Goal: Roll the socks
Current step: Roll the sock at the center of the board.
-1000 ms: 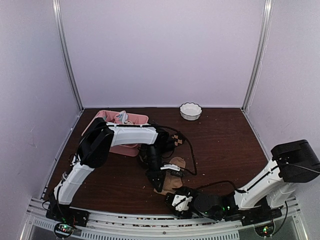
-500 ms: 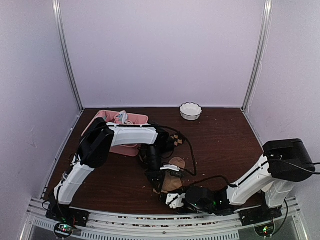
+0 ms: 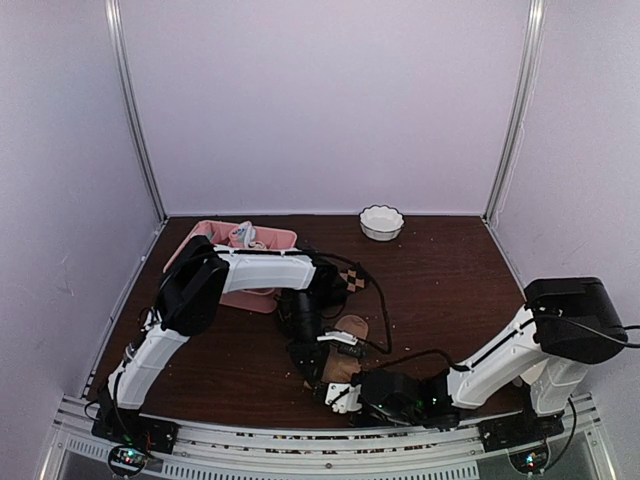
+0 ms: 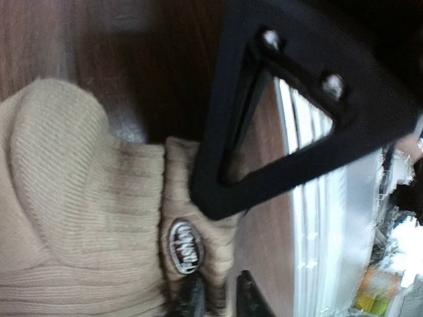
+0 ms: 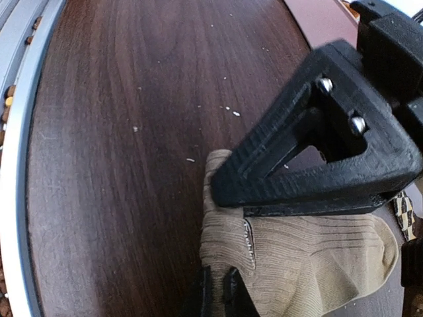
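Low at the bottom centre of the overhead view, the right end effector (image 3: pixel 338 397) lies near the bench (image 3: pixel 450 290), its jaws drawn together at the cuff edge of the tan sock (image 5: pixel 297 257) (whether fabric is pinched between them is unclear). Just above it in the frame, the left end effector (image 3: pixel 322 366) points down onto the same sock, and its tips are slightly parted. Higher still lies the argyle sock (image 3: pixel 352 281), with the pink tray (image 3: pixel 270 234) at upper left and the white bowl (image 3: pixel 381 222) by the back edge.
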